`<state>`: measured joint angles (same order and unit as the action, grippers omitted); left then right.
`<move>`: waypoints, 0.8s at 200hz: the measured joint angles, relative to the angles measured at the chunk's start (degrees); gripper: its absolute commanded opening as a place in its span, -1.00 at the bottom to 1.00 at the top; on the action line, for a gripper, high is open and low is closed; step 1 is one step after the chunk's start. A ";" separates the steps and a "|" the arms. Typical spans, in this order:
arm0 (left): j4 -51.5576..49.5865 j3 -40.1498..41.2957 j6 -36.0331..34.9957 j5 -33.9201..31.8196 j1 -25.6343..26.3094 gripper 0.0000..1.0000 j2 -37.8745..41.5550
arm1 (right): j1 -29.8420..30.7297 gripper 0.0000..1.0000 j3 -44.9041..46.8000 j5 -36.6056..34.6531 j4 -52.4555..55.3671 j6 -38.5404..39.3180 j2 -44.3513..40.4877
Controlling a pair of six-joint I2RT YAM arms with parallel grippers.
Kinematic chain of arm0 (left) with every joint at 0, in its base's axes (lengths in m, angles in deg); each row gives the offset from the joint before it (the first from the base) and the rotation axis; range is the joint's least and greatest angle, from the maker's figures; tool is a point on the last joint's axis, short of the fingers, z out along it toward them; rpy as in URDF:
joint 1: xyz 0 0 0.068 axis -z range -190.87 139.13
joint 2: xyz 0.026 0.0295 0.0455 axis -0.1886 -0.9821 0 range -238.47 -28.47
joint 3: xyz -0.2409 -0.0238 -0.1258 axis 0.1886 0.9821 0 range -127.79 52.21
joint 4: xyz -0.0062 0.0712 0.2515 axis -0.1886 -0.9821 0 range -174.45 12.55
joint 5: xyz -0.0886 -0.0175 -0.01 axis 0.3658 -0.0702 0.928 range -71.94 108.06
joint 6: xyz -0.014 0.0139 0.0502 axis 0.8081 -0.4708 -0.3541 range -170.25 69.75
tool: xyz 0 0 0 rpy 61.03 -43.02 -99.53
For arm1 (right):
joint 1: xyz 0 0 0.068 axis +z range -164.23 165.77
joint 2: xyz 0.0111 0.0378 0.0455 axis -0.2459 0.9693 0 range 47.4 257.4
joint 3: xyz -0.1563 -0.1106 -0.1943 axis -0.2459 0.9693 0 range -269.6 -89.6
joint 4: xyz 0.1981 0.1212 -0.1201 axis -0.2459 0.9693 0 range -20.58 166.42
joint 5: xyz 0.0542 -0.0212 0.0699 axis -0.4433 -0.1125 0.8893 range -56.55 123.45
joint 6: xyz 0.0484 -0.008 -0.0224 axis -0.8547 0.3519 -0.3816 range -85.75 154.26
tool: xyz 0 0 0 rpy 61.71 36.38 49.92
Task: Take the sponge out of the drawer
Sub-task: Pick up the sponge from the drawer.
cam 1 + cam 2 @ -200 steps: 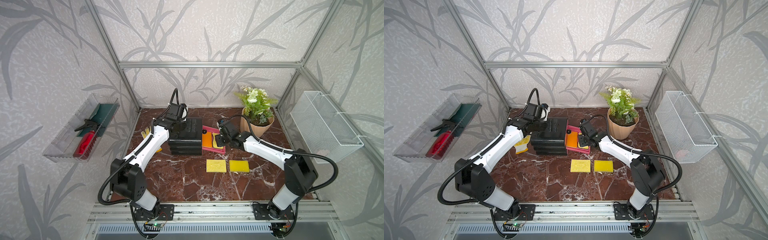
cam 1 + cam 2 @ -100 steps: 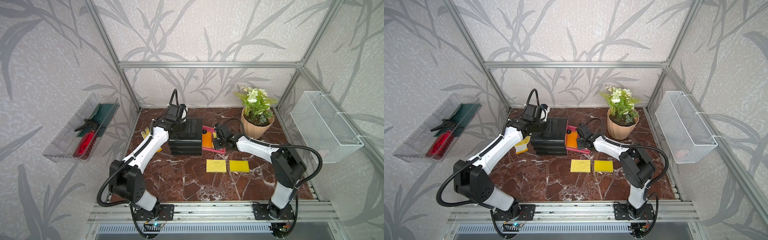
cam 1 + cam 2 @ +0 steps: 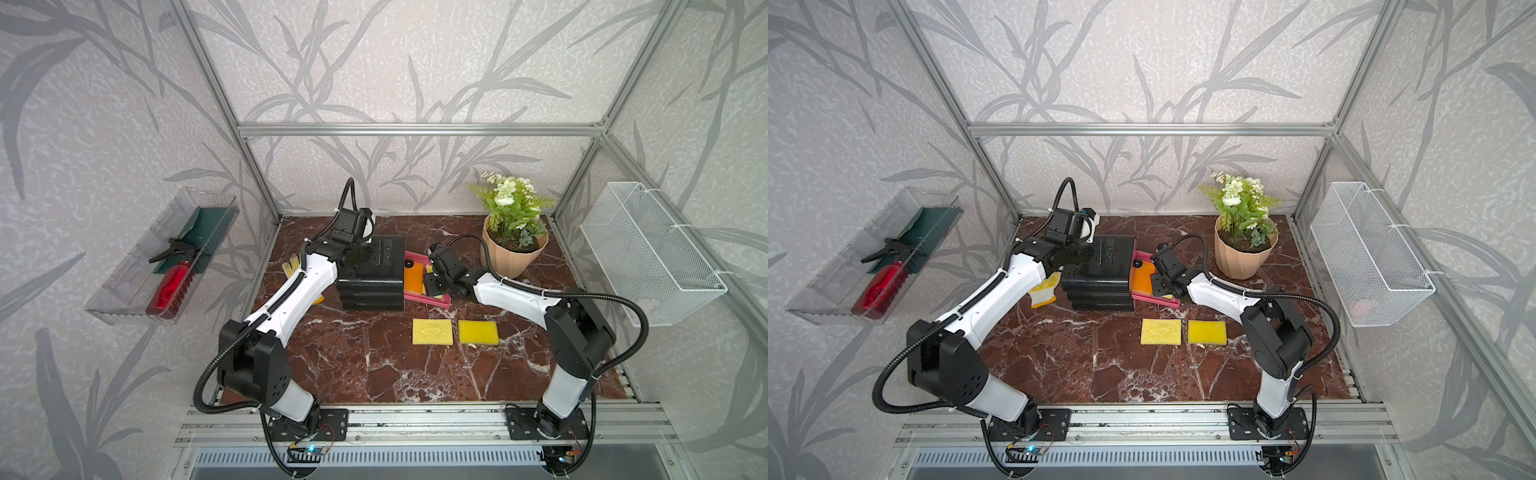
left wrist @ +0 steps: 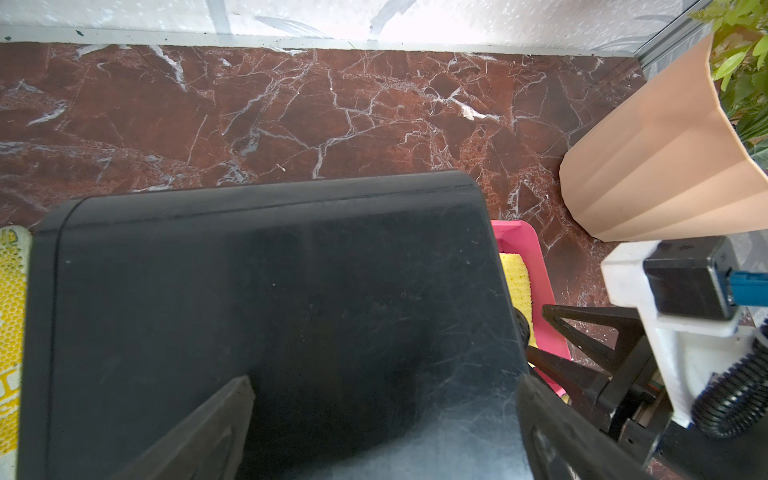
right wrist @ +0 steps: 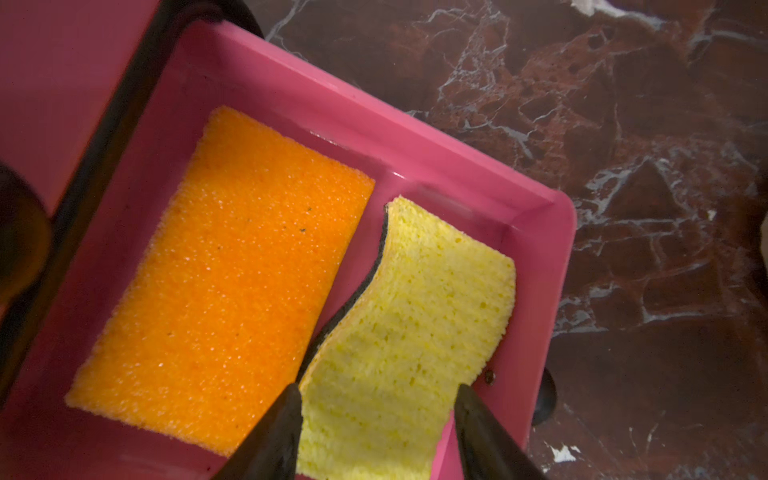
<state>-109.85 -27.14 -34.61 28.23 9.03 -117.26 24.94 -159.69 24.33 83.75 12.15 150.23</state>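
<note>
A black drawer unit [image 3: 374, 278] [image 4: 270, 311] has its pink drawer [image 3: 432, 298] [image 5: 457, 166] pulled out to the right. An orange sponge [image 3: 413, 277] [image 5: 232, 270] lies flat in the drawer. Beside it a yellow sponge [image 5: 415, 311] [image 4: 515, 282] with a dark underside leans against the drawer wall. My right gripper [image 3: 432, 282] [image 5: 376, 415] is down in the drawer, open, with one finger on each side of the yellow sponge's near end. My left gripper [image 3: 361, 253] [image 4: 382, 415] is open wide over the unit's top.
Two yellow sponges [image 3: 432, 331] [image 3: 478, 332] lie on the marble in front of the drawer. A potted plant [image 3: 513, 253] stands just behind my right arm. A yellow glove [image 3: 1042, 291] lies left of the unit. A wire basket [image 3: 648, 249] and a clear tray [image 3: 166, 257] hang on the walls.
My right arm has pushed in toward the drawer and its fingers now straddle the yellow sponge. The left arm has stayed on top of the unit.
</note>
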 measured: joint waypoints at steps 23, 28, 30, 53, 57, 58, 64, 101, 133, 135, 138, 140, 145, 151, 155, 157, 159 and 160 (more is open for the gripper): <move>0.02 0.00 0.00 0.00 0.00 0.97 0.00 | 0.00 0.18 0.00 0.02 0.07 -0.48 0.00; 0.02 0.02 0.00 0.00 0.00 0.97 0.00 | 0.00 0.18 0.00 0.02 0.09 -0.57 0.00; 0.02 0.02 0.00 0.00 0.00 0.97 0.00 | 0.00 0.18 0.00 0.02 0.09 -0.57 0.00; 0.02 0.02 0.00 0.00 0.00 0.97 0.00 | 0.00 0.18 -0.09 0.17 0.52 -0.66 0.20; 0.02 0.00 0.00 0.00 0.00 0.97 0.00 | 0.00 0.18 -0.13 0.20 0.63 -0.68 0.26; 0.02 0.02 0.00 0.00 0.00 0.97 0.00 | 0.00 0.18 -0.15 0.17 0.63 -0.68 0.28; 0.02 0.02 0.00 0.00 0.00 0.97 0.00 | 0.00 0.18 -0.22 0.24 0.66 -0.72 0.44; 0.02 0.02 0.00 0.02 0.00 0.97 0.00 | 0.04 0.20 -0.48 0.74 0.76 -1.05 1.60; 0.04 0.02 0.00 0.02 0.00 0.97 0.00 | 0.26 0.23 -1.22 1.31 0.72 -1.66 2.69; 0.04 0.02 0.00 0.02 0.00 0.97 0.00 | 0.28 0.23 -1.27 1.33 0.68 -1.75 2.73; 0.04 0.02 0.00 0.02 0.00 0.97 0.00 | 0.28 0.23 -1.29 1.49 0.63 -1.81 2.84; 0.04 0.02 0.00 0.02 0.00 0.97 0.00 | 0.31 0.24 -1.29 1.55 0.59 -1.90 2.89; 0.04 0.02 0.00 0.02 0.00 0.97 0.00 | 0.35 0.24 -1.29 1.64 0.57 -1.92 2.91; 0.04 0.02 0.00 0.02 0.00 0.97 0.00 | 0.39 0.25 -1.29 1.70 0.55 -2.01 2.93; 0.04 0.02 0.00 0.00 0.00 0.97 0.00 | 0.48 0.25 -1.29 1.70 0.48 -2.03 2.93; 0.04 0.02 0.00 0.02 0.00 0.97 0.00 | 0.48 0.25 -1.29 1.70 0.46 -2.05 2.93; 0.04 0.02 0.00 0.02 0.00 0.97 0.00 | 0.50 0.25 -1.29 1.73 0.42 -2.05 2.93; 0.04 0.02 0.00 0.02 0.00 0.97 0.00 | 0.55 0.25 -1.29 1.70 0.42 -2.05 2.93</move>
<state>-109.81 -27.12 -34.61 28.25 9.03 -117.26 25.49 -160.98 26.03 84.16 10.09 153.15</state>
